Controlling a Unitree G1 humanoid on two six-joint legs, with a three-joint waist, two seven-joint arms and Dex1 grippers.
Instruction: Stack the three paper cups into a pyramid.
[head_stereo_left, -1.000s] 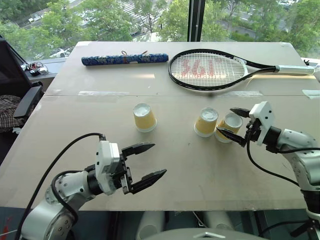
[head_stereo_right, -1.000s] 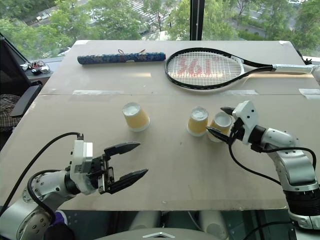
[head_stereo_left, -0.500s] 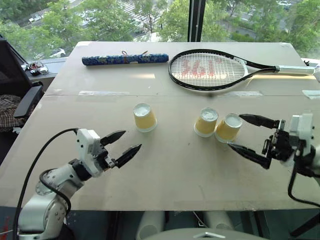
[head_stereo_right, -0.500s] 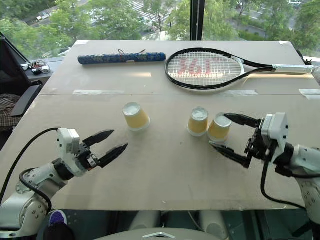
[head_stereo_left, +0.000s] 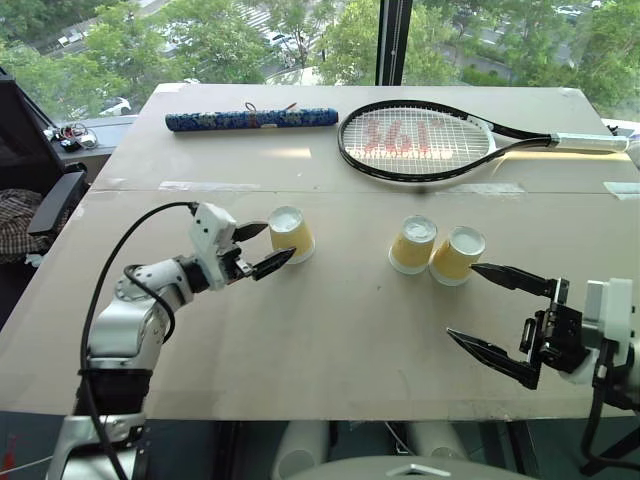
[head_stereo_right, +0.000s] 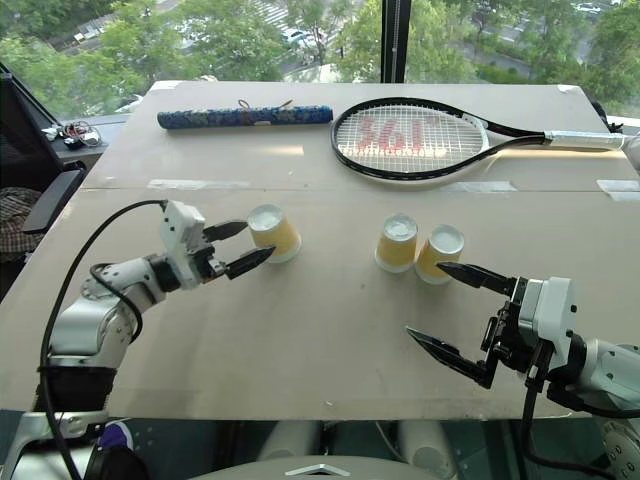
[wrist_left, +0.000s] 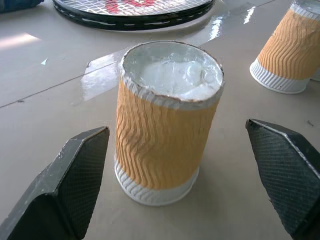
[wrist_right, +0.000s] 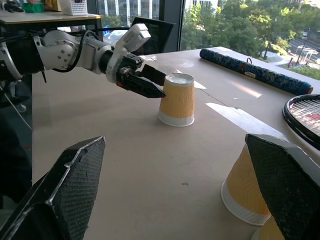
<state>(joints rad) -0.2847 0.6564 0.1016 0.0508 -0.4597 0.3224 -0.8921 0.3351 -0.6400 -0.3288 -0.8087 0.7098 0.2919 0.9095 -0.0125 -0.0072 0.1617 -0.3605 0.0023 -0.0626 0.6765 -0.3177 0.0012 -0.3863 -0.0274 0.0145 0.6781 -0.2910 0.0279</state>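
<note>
a: starting left of the tennis racket (head_stereo_left: 415, 140). what's there?

b: the blue patterned roll (head_stereo_left: 250, 118) lies flat on the table (head_stereo_left: 330, 330), just left of the racket head, same far row. nearer than that, the left gripper (head_stereo_left: 262, 248) reaches in from the left, fingers spread wide, one on each side of the left cup (head_stereo_left: 290, 234)

a: touching it?

b: from the left wrist view, no. both fingers (wrist_left: 75, 180) stand clear of the cup's sides, the cup (wrist_left: 165, 120) upright between them, mouth down, white base up

a: and the other cups?

b: middle cup (head_stereo_left: 413, 244) and right cup (head_stereo_left: 457, 254) sit nearer than the racket head, below its right half, the two touching or just beside each other; i can't tell which. both mouth down. well apart from the left cup. none is stacked yet

a: right side?

b: right gripper (head_stereo_left: 497, 317) sits nearer than the cup pair and to their right, pointing back toward the left, jaws wide apart, empty. its upper fingertip (head_stereo_left: 480, 269) is just beside the right cup, contact not clear. the racket handle runs off right along the far edge of the table
</note>
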